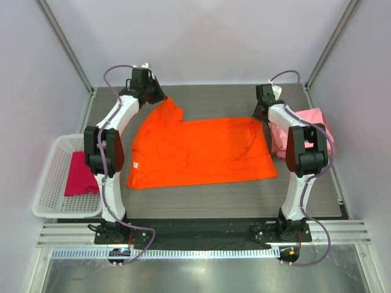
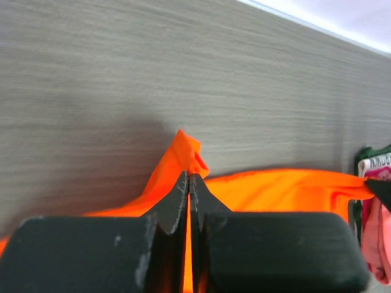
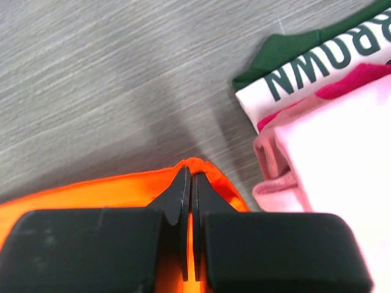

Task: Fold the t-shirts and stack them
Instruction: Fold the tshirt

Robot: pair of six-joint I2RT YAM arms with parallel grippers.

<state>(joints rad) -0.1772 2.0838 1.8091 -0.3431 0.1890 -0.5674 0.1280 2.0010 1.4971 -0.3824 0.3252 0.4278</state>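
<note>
Pinching two far corners of the orange t-shirt [image 1: 201, 152]
Squeezing shut on its far left corner with the left gripper [image 2: 188, 178] and on its far right corner with the right gripper [image 3: 188, 168], with pink t-shirts [image 1: 316, 117] piled just right of it and a dark pink t-shirt [image 1: 79, 174] in the basket [image 1: 47, 183] left of it
</note>
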